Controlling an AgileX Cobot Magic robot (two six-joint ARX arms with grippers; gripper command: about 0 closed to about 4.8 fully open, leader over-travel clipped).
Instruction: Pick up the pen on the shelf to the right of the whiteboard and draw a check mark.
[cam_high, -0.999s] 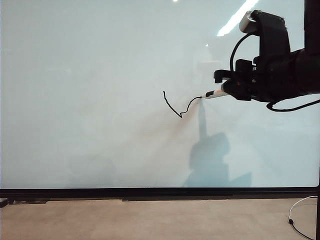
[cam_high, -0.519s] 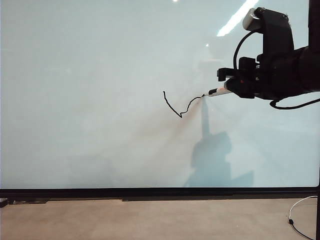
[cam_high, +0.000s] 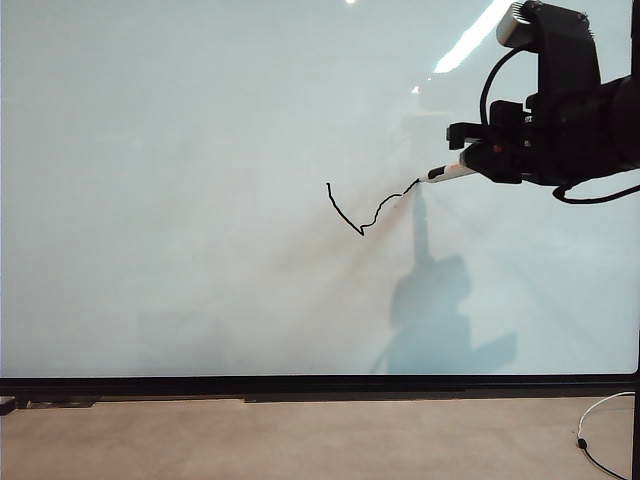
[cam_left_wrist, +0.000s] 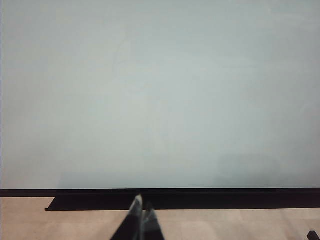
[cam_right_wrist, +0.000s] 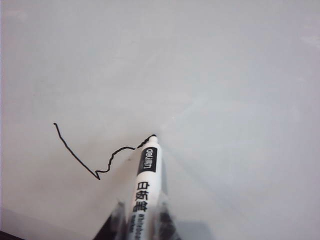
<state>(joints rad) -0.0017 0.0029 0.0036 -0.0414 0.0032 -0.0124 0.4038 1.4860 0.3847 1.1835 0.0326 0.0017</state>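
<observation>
The right end effector (cam_high: 462, 168) grips the pen (cam_right_wrist: 144, 187), its tip touching the whiteboard (cam_high: 200, 120) at the upper end of the check mark (cam_high: 365, 210). The left end effector (cam_left_wrist: 140, 220), fingers pressed together and empty, sits low before the board's bottom edge.

- The whiteboard (cam_high: 200, 200) looks smooth and glossy, pale grey-white, mirroring ceiling lights; its thin frame edge is matt black.
- The pen (cam_right_wrist: 145, 185) has a smooth white plastic-looking barrel with black print and a slight sheen, and a black tip.
- The check mark (cam_high: 370, 210) is a matt black ink line.
- The right gripper (cam_high: 470, 165) seems to be matt black plastic, jaws closed around the pen.
- The left gripper (cam_left_wrist: 141, 222) shows dark, slightly shiny jaws, pressed together.
- The floor (cam_high: 300, 440) looks matt brown, faintly mottled.
</observation>
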